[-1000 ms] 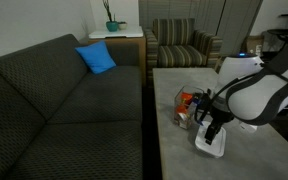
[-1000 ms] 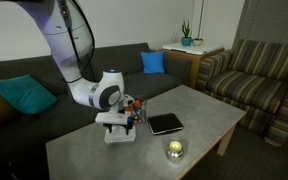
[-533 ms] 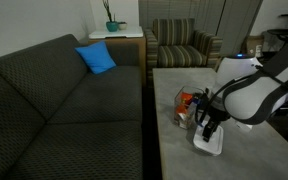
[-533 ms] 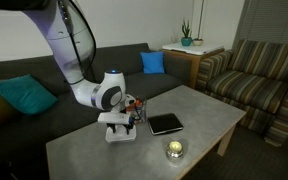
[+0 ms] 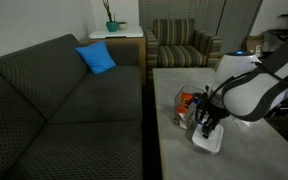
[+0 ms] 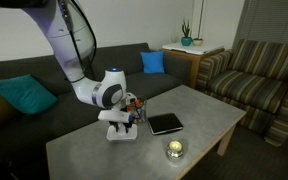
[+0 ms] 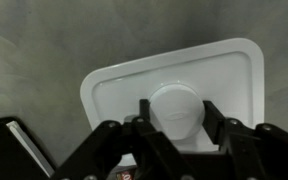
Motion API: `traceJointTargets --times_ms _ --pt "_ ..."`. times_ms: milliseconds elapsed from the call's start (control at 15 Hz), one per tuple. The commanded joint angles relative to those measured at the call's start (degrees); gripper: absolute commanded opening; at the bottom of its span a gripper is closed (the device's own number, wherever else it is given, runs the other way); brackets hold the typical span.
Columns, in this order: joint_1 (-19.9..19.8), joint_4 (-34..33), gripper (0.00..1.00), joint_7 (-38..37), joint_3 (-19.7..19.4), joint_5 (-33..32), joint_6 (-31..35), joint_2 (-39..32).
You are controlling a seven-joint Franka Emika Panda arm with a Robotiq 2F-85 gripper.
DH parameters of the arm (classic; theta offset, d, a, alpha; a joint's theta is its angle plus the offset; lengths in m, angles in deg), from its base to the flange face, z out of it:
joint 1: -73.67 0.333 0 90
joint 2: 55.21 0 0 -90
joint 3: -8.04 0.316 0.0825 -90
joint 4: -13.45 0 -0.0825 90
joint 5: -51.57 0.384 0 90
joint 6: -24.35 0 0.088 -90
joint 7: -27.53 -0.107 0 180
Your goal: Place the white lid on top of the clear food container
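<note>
The white lid lies flat on the grey table, with a round knob in its middle. It shows in both exterior views. My gripper points straight down on it, with a finger on each side of the knob, touching it. The gripper shows in both exterior views. The clear food container with orange and red contents stands upright just beside the lid, behind the gripper in an exterior view.
A black flat notebook-like object lies near the lid, and its corner shows in the wrist view. A small round tin sits near the table's front edge. A dark sofa runs along the table. A striped armchair stands beyond.
The gripper and the lid under it have shifted very slightly towards the container. The container, notebook and tin have not moved.
</note>
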Motion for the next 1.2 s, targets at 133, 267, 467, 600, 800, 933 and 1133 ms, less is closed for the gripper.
traceJointTargets --times_ms 133,267,467,600,800,933,1133 --pt "0.03 11.01 0.29 -4.88 -1.35 0.55 -0.35 9.6" --pt "1.37 14.52 0.29 -6.76 -2.94 0.64 -0.87 13.46" --pt "3.15 18.75 0.29 -8.66 -5.08 0.01 -2.46 18.86" --pt "4.22 20.88 0.29 -8.91 -6.49 -0.85 -2.71 21.79" --pt "4.41 22.02 0.29 -8.1 -7.63 -1.68 -0.54 24.52" --pt "3.51 21.77 0.29 -6.54 -7.22 -1.94 -0.55 26.04" --pt "2.45 20.26 0.29 -4.39 -7.14 -2.53 -0.47 27.44"
